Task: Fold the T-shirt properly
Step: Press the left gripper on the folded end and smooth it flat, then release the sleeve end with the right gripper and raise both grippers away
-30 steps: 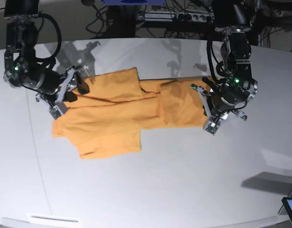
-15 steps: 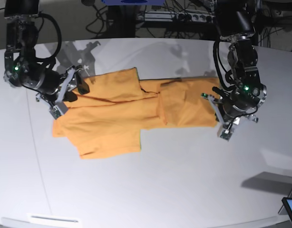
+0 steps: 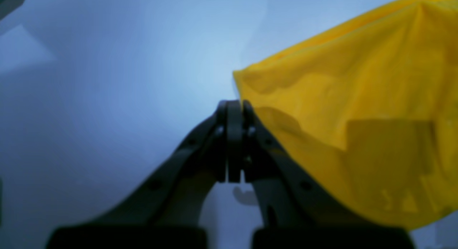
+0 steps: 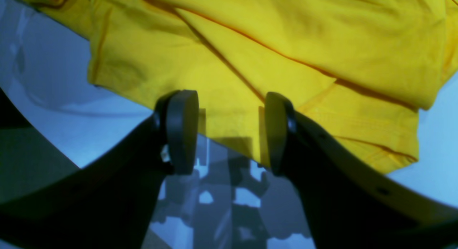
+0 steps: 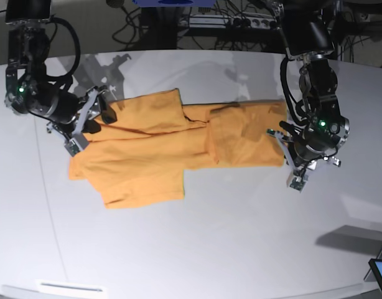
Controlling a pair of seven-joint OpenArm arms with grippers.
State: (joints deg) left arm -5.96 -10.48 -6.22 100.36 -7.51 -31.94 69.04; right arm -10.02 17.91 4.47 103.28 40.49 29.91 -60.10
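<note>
The left gripper (image 5: 295, 175), at the right of the base view, is pulling away from the T-shirt (image 5: 172, 146) with its jaws pressed together on nothing, so it has likely let go. The shirt is lying half-folded mid-table, while the right gripper (image 4: 230, 132) is waiting spread open over an edge.

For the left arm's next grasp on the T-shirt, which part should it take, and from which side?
Probably the T-shirt's free corner nearest the left gripper, which is shut and empty just off the cloth. That corner lies flat on the table at the hem end, with bare surface beside it, so coming in low from the table side and pinching the edge looks easiest.
</note>
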